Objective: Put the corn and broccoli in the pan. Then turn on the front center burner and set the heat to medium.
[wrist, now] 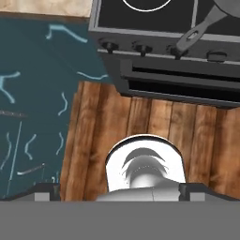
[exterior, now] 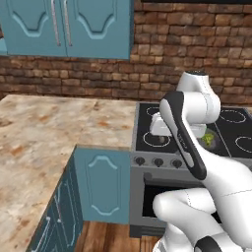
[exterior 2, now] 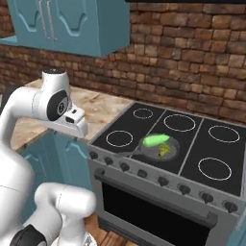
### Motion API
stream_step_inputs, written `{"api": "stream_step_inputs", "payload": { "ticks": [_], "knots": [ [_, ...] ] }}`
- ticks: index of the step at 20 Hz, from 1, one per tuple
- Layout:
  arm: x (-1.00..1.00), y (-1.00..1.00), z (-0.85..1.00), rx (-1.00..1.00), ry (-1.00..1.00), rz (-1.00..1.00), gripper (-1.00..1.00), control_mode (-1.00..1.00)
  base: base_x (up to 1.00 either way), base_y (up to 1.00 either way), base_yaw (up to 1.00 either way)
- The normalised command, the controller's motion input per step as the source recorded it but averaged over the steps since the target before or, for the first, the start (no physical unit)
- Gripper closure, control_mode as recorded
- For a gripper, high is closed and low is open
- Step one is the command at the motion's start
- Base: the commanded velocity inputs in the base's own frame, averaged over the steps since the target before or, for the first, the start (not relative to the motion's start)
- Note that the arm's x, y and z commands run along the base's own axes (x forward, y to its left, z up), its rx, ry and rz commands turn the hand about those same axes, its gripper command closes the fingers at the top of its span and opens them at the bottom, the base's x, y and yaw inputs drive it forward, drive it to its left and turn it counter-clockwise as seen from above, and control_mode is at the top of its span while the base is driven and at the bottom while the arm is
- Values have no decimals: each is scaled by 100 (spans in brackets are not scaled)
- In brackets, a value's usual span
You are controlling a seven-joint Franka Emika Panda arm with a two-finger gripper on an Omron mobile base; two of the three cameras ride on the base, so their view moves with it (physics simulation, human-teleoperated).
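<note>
The long bright green corn cob [exterior 2: 156, 140] and the small bumpy yellow-green broccoli [exterior 2: 164, 151] both lie inside the round dark grey frying pan [exterior 2: 172, 144]. The pan sits on the front middle part of the black glass cooktop [exterior 2: 211, 149], ready for cooking. The jaws are wide open and hold nothing, so I think the small dark knobs [wrist: 139, 47] come next.

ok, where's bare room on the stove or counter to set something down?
Free: the beige counter left of the cooktop; the two left rings; the right panel's two rings; the middle panel's back ring. Crowded: the middle panel's near half, where the pan sits holding the corn and broccoli, its handle reaching toward the knobs.
</note>
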Motion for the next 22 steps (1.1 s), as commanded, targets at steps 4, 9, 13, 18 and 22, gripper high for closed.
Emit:
{"api": "stream_step_inputs", "payload": {
  "ticks": [4, 9, 13, 18, 22],
  "knots": [
    [0, 0, 0, 0, 0, 0, -100, 100, -7, -42, -29],
    [0, 0, 0, 0, 0, 0, -100, 100, 0, -2, -36],
    [0, 0, 0, 0, 0, 0, -100, 100, 0, 0, -39],
    [0, 0, 0, 0, 0, 0, -100, 100, 3, -5, -22],
    [0, 0, 0, 0, 0, 0, -100, 100, 38, -14, 2]
  ]
}}
